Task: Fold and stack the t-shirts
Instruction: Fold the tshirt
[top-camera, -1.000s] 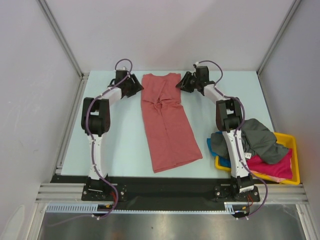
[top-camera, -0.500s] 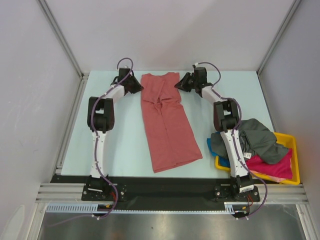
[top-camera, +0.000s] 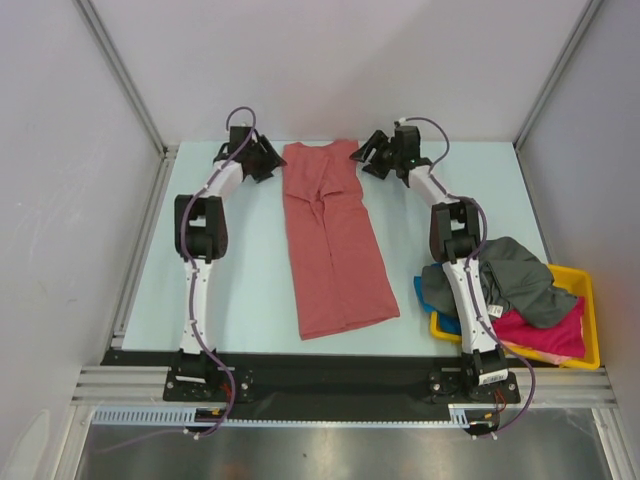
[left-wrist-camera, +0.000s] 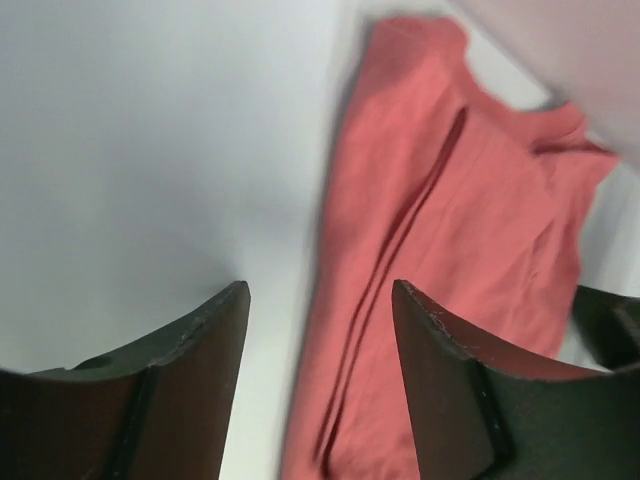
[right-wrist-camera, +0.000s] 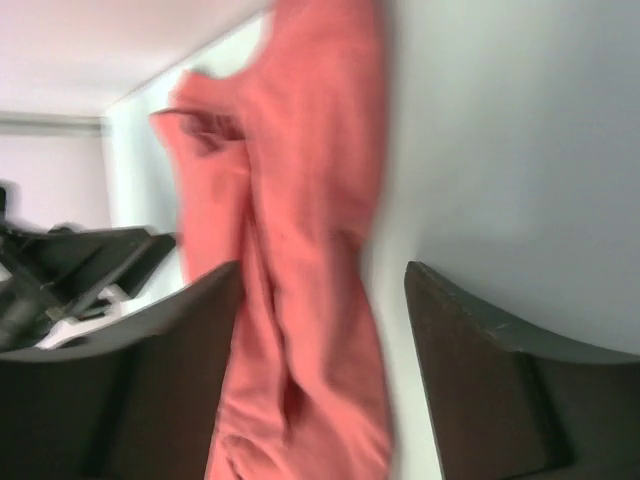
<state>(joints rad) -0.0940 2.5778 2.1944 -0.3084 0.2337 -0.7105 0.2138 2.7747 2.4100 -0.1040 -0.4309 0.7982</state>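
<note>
A salmon-red t-shirt (top-camera: 330, 240) lies flat in a long narrow strip down the middle of the table, sleeves folded in. My left gripper (top-camera: 272, 160) hovers beside its far left corner, open and empty. In the left wrist view the left gripper (left-wrist-camera: 320, 290) spans the t-shirt's (left-wrist-camera: 460, 250) left edge without touching it. My right gripper (top-camera: 368, 158) hangs open by the far right corner. In the right wrist view the right gripper (right-wrist-camera: 323, 268) is above the cloth (right-wrist-camera: 290, 250) with nothing held. Dark grey (top-camera: 515, 280), magenta-pink (top-camera: 545, 330) and blue (top-camera: 425, 295) t-shirts are piled at the right.
A yellow tray (top-camera: 590, 290) at the near right holds the pile of t-shirts, which spills over its left rim against the right arm. Frame posts and walls bound the table on the left, right and back.
Both grippers closed at the shirt's far corners, then opened and let go. They have drawn slightly outward and farther back. The shirt now lies a little straighter and farther up the table.
</note>
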